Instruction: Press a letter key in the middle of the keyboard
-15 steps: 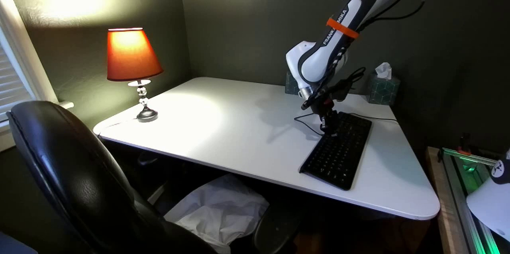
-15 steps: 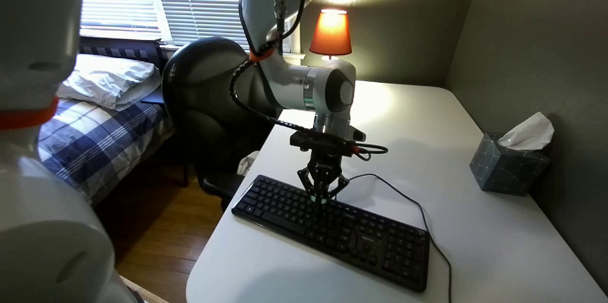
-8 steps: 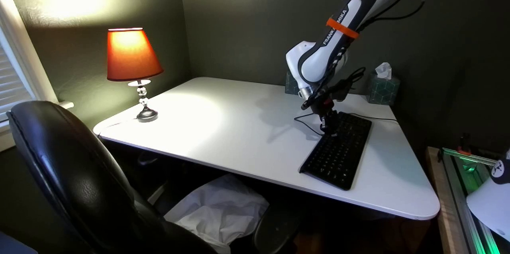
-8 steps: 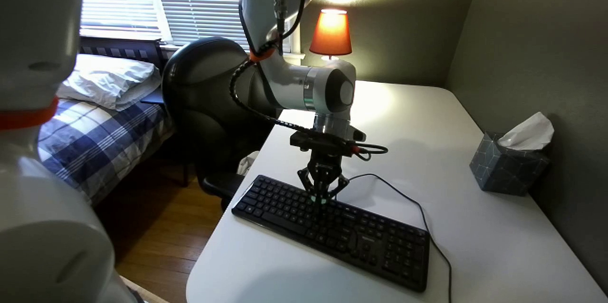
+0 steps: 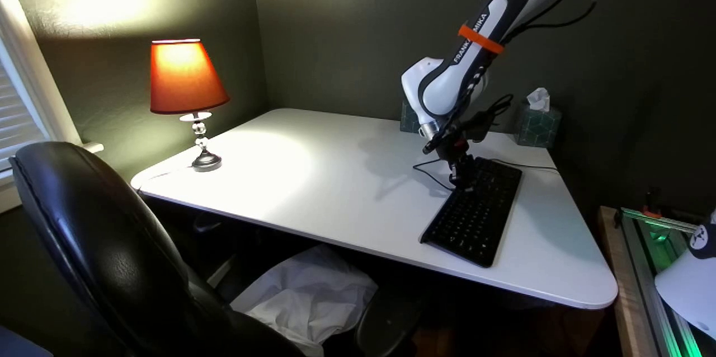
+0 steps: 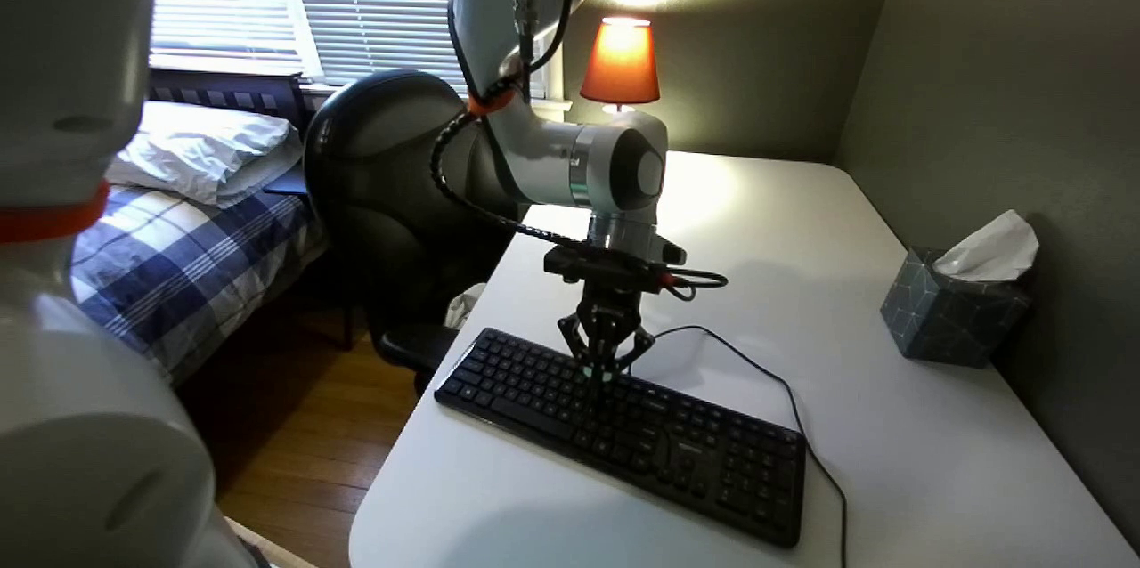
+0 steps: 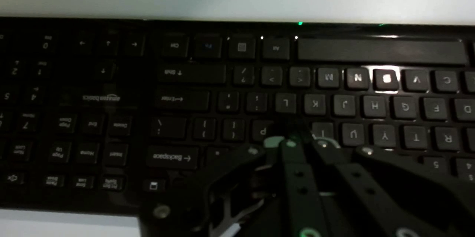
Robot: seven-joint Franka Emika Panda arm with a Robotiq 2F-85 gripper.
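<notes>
The rounded near corner of the white tabletop (image 6: 499, 497) comes first in an exterior view. On it the black keyboard (image 6: 650, 452) lies flat and slantwise, its number pad (image 6: 753, 483) nearest. A thin cable (image 6: 785, 387) passes just beside that end and loops round behind the far edge. At the middle of the keyboard the white arm (image 6: 539, 158) points the black claw (image 6: 596, 392) down at a slant. The claw is drawn together at the tips and has hold of nothing. In the wrist view those tips cover the place between the P key (image 7: 262, 131) and the I key (image 7: 322, 129), just beside the L key (image 7: 285, 103); I cannot tell whether they touch.

Farther off, near the wall (image 6: 989, 105), sits a tissue box (image 6: 953, 319) with a white tissue (image 6: 993, 247) poking up. A black chair (image 6: 392, 221) stands beside the long edge of the tabletop, and past it lies a plaid-covered bed (image 6: 191, 270) with a white pillow (image 6: 200, 150). A lit red lamp (image 6: 621, 65) stands at the far end, and blinds (image 6: 374, 7) hang behind.
</notes>
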